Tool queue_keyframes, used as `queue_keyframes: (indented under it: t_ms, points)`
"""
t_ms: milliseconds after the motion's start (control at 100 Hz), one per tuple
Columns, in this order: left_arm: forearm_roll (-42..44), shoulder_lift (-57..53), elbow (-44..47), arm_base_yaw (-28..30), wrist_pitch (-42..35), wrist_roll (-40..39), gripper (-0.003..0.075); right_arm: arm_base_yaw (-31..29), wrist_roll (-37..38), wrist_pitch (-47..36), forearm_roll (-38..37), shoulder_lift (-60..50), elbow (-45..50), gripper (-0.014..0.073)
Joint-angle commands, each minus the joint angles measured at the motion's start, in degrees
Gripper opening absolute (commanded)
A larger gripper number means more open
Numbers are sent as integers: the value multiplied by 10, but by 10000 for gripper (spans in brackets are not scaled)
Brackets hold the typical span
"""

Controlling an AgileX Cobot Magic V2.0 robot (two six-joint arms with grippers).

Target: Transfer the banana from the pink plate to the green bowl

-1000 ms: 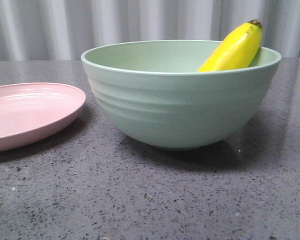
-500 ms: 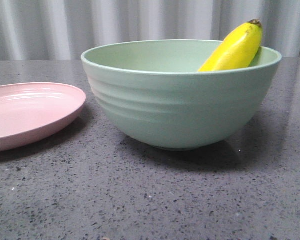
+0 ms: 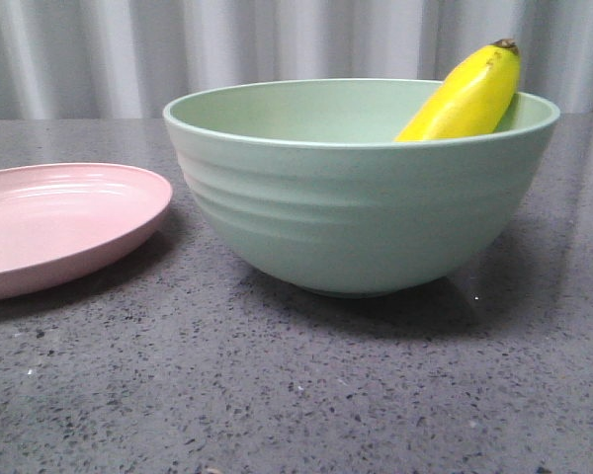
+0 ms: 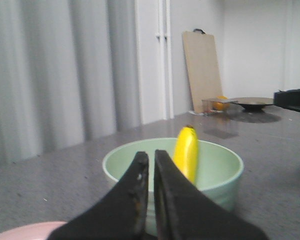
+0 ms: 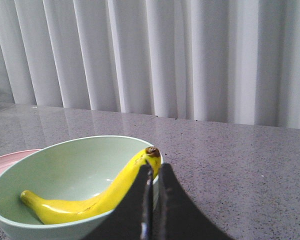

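The yellow banana (image 3: 465, 99) lies inside the green bowl (image 3: 356, 207), its dark tip leaning out over the right rim. The pink plate (image 3: 59, 222) sits bare to the bowl's left. Neither gripper shows in the front view. In the left wrist view my left gripper (image 4: 151, 156) is shut with nothing between its fingers, and it hangs short of the bowl (image 4: 217, 172) and the banana (image 4: 186, 152). In the right wrist view my right gripper (image 5: 154, 170) is also shut and holds nothing. It sits just outside the bowl (image 5: 55, 167), by the banana (image 5: 90, 202) tip.
The dark speckled table (image 3: 296, 395) runs back to a white curtain (image 5: 190, 55). In the left wrist view a wooden board (image 4: 202, 70) leans on the far wall, with an orange thing (image 4: 220, 104) and a dark dish (image 4: 252, 103) on the table beyond the bowl.
Bowl, banana and plate all sit a few pixels further right in the front view; nothing else differs.
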Motion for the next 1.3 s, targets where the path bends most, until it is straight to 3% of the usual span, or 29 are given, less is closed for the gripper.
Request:
queue_keyframes:
  t_ms: [0, 160, 280, 500, 730, 960, 1070, 1290]
  points:
    - [26, 3, 5, 41, -106, -2, -20, -2, -7, -29, 4, 5, -15, -64]
    - [65, -9, 49, 176, -169, -28, -20, -2, -7, -29, 4, 5, -15, -64]
    - [92, -34, 65, 273, -168, -75, -20, -2, -7, -29, 4, 5, -15, -64]
    - [108, -81, 88, 410, -122, -76, -20, -2, -7, -29, 4, 5, -15, -64]
    - [89, -136, 88, 470, 85, -90, -20, -2, -7, -29, 4, 5, -15, -64]
    - [93, -135, 88, 488, 221, -126, -20, -2, -7, -29, 4, 5, -15, -64]
    - [93, -135, 88, 488, 263, -126, -20, -2, -7, -29, 4, 5, -15, -64]
    - [93, -135, 88, 488, 262, -126, -20, -2, -7, -29, 4, 5, -15, -64]
